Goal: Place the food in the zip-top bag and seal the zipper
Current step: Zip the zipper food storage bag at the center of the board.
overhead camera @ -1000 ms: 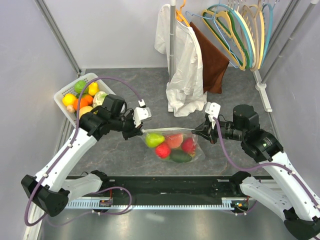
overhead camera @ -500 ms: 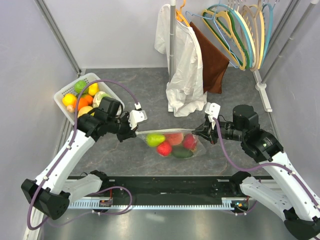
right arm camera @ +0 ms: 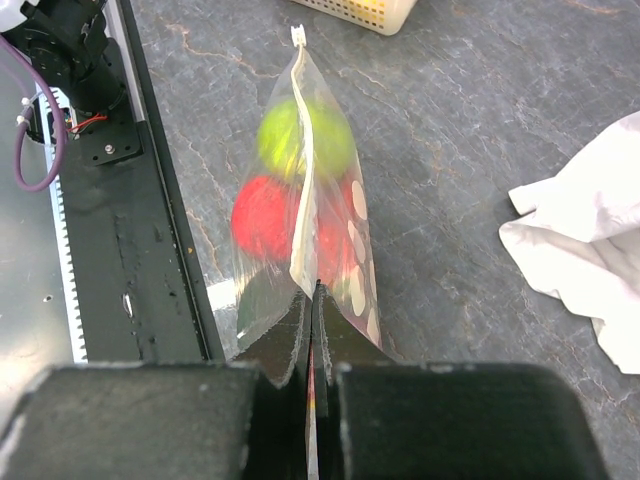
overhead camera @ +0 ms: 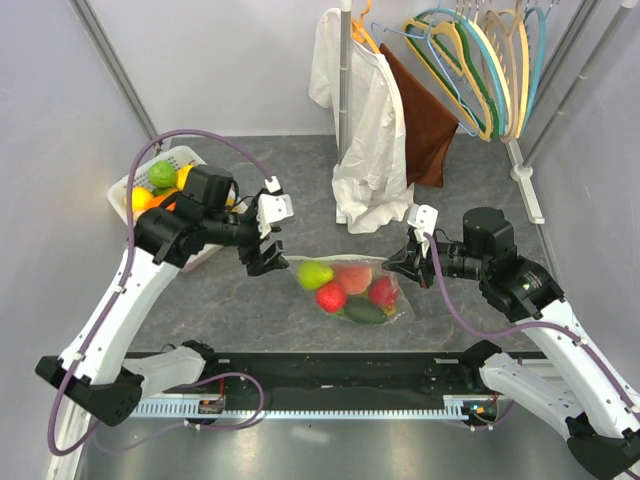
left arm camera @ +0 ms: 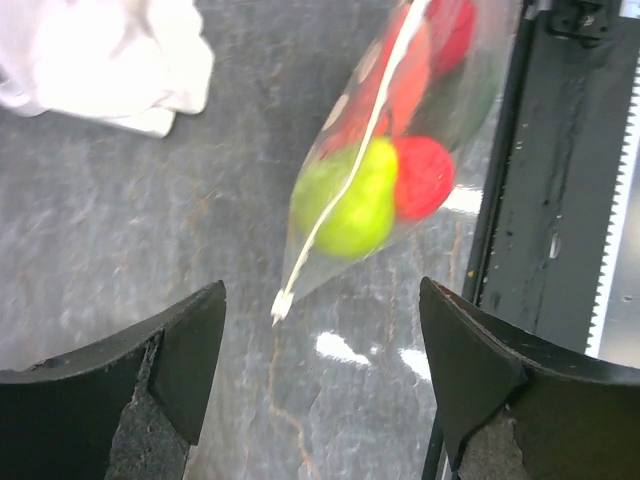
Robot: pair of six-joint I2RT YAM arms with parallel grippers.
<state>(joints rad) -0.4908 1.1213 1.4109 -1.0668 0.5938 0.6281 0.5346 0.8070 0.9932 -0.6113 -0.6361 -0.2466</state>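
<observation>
The zip-top bag (overhead camera: 352,292) hangs over the grey table, clear with white dots, holding the food: a green fruit (overhead camera: 315,273), a red one (overhead camera: 331,297) and other red and dark green pieces. My right gripper (overhead camera: 392,265) is shut on the bag's right end, seen close in the right wrist view (right arm camera: 314,290). The zipper (right arm camera: 304,170) runs as a white strip away from it to the slider tab (right arm camera: 297,35). My left gripper (overhead camera: 265,255) hangs open just left of the bag, with the tab (left arm camera: 283,303) lying free below and between its fingers (left arm camera: 190,340).
A white lattice basket (overhead camera: 128,183) with more toy fruit sits at the far left, partly behind my left arm. A white coat (overhead camera: 365,130), a brown cloth (overhead camera: 425,120) and hangers (overhead camera: 480,60) hang at the back. A black rail (overhead camera: 340,375) borders the near edge.
My left gripper has opened, let go of the bag's left end and moved up. The bag has stayed up at that end. The right gripper keeps its hold.
</observation>
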